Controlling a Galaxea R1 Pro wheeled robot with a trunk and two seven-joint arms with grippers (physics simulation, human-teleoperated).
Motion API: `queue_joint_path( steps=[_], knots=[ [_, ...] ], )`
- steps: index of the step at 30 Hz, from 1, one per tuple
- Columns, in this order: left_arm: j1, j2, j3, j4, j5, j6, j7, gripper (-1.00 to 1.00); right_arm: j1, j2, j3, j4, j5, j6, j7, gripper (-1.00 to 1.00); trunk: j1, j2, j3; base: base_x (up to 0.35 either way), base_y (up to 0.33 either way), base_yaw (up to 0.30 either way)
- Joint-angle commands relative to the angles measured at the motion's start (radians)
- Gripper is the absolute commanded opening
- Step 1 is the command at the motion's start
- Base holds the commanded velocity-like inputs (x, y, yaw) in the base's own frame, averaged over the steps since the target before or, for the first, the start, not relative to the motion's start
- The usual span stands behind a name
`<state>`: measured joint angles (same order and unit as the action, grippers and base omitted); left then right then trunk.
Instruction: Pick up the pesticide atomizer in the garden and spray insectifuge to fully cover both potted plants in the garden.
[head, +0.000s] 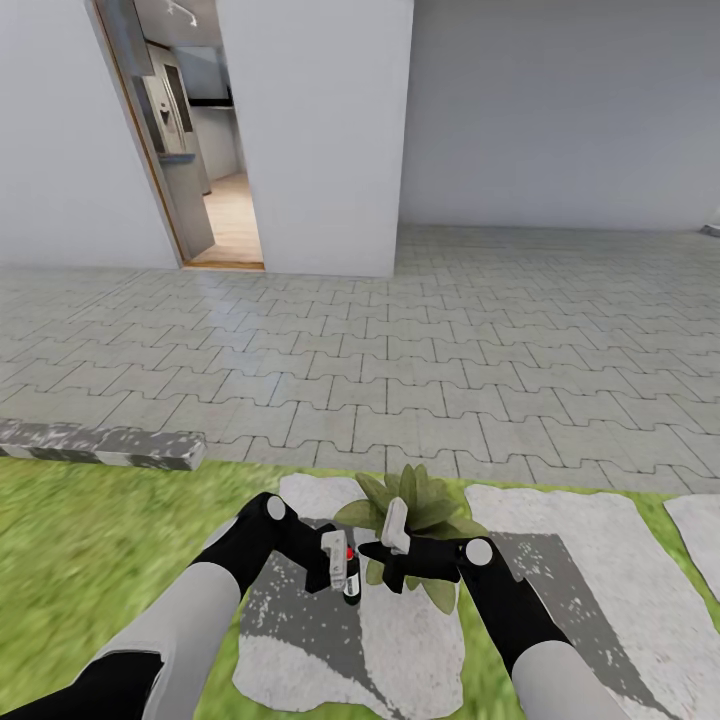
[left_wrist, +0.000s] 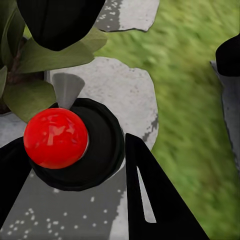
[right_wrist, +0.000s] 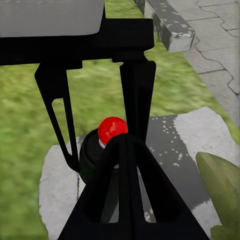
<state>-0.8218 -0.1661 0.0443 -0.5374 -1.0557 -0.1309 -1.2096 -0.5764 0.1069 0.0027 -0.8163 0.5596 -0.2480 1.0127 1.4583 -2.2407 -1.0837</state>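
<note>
Left gripper (head: 338, 562) fingers pinch the spray bottle (head: 351, 580), held upright, red button (left_wrist: 55, 137) on top, over the grey stepping stone (head: 300, 640), above its far half. Right gripper (head: 390, 545): fingers (head: 396, 525) look closed, reaching in from the plant side, one tip seemingly just beside the red button; contact unclear. Potted plant (head: 410, 500) sits at the stone's far edge, just behind the bottle. You should steady the left grip, aim the nozzle at the leaves, then press straight down on the button.
</note>
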Motion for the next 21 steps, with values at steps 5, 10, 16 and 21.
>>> queue_joint_path(
  steps=[5, 10, 16, 21],
  knots=[
    [0.000, -0.001, 0.005, -0.001, -0.009, -0.010, -0.004, -1.00, 0.000, 0.000, -0.001, -0.001, 0.008, -0.005, 0.001, -1.00, 0.000, 0.000, -0.001, 0.000, 0.000, 0.000],
    [0.000, -0.001, 0.005, 0.000, -0.009, -0.010, -0.006, -1.00, 0.000, 0.000, -0.001, -0.001, 0.008, -0.005, 0.001, -1.00, 0.000, 0.000, -0.001, 0.000, 0.000, 0.000],
    [0.000, -0.005, 0.006, 0.000, -0.007, -0.012, -0.006, -1.00, 0.000, 0.000, -0.001, -0.001, 0.008, -0.005, 0.001, -1.00, 0.000, 0.000, -0.001, 0.000, 0.000, 0.000],
    [0.000, -0.006, 0.006, 0.000, -0.007, -0.012, -0.005, -1.00, 0.000, 0.000, -0.001, -0.001, 0.008, -0.005, 0.001, -1.00, 0.000, 0.000, -0.001, 0.000, 0.000, 0.000]
  ],
)
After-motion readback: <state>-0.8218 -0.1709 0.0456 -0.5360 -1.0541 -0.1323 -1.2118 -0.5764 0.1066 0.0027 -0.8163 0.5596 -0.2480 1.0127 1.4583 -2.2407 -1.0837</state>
